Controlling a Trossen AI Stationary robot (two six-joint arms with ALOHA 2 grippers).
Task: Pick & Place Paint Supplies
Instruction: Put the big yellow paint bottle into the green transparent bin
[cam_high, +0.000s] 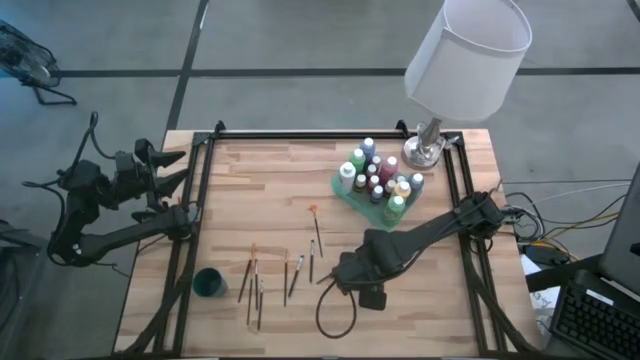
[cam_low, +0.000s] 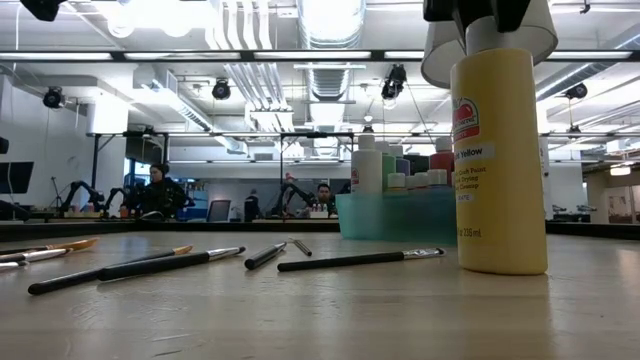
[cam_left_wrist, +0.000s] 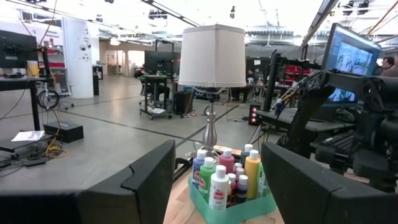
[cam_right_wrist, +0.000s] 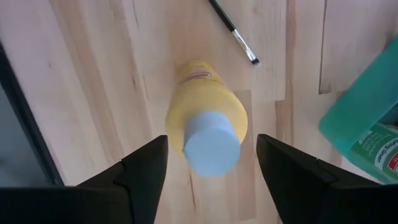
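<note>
A yellow paint bottle (cam_low: 500, 160) with a white cap (cam_right_wrist: 211, 149) stands upright on its base on the wooden table. My right gripper (cam_right_wrist: 211, 146) hangs open right above it, pointing down, one finger on either side of the cap and apart from it. In the high view this gripper (cam_high: 358, 278) covers the bottle. Many more bottles stand in the green tray (cam_high: 345, 195) near the far right. Several thin brushes (cam_high: 255, 285) lie flat toward the near left. My left gripper (cam_high: 172, 172) waits open at the left edge.
A lamp (cam_high: 440, 130) with a white shade stands at the far right corner behind the tray. A small dark green cup (cam_high: 209, 283) sits near the left edge beside the brushes. One brush (cam_right_wrist: 233, 28) lies close to the yellow bottle. A black cable loop (cam_high: 335, 310) lies near the front.
</note>
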